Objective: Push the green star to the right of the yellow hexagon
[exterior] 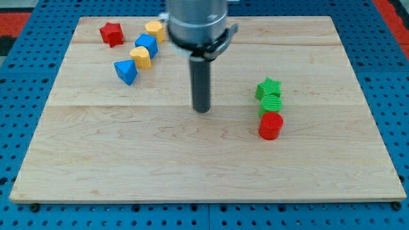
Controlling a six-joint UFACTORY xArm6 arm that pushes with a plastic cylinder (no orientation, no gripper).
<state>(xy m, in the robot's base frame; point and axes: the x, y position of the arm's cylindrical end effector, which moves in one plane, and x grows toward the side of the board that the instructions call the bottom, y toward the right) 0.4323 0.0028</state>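
Note:
The green star [268,88] lies right of the board's middle, touching a green round block [271,103] just below it. The yellow hexagon [154,30] lies near the view's top left, next to a blue block [146,45]. My tip [202,110] stands on the board near the middle, about a hundred pixels to the left of the green star and a little lower, apart from every block. The arm's grey body hangs over the top centre.
A red cylinder [271,125] touches the green round block from below. A red star [111,34], a second yellow block [140,57] and a blue triangle [126,71] lie at the top left. The wooden board [204,172] sits on a blue pegboard.

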